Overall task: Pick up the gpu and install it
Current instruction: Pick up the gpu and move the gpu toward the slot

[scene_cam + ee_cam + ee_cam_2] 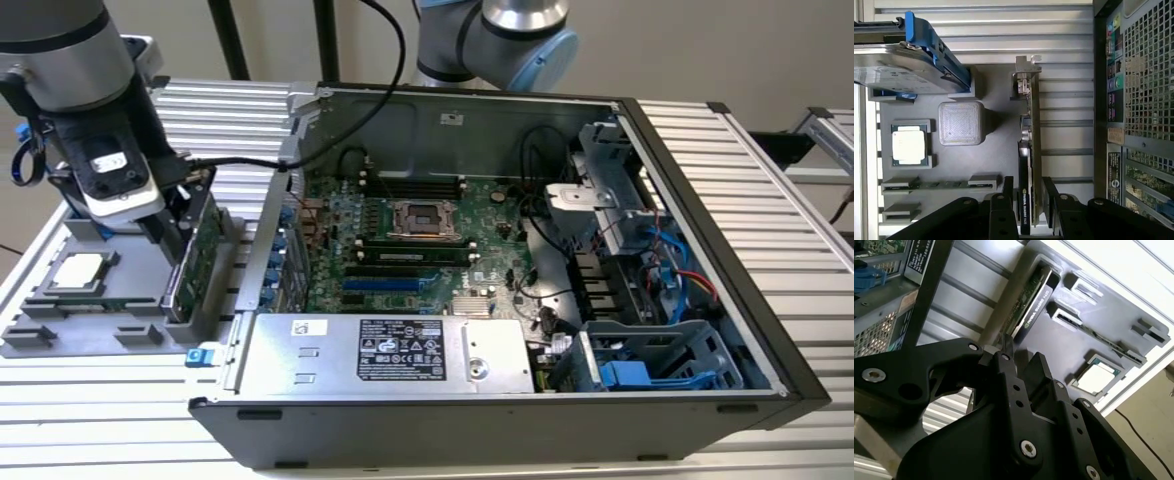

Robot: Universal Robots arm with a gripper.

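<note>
Gpu (1030, 145) upright between the spread pincer (1027, 181)

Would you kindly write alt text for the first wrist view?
The open gripper straddles the gpu, which stands on edge in a grey tray. The tray also holds a hard drive and a processor; the case stands beside it.

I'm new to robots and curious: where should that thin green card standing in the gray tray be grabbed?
Likely best: pinch its upper edge across the two flat faces, coming down from above. The gpu stands on edge in the tray, its lower edge slotted. The open gripper straddles it so.
</note>
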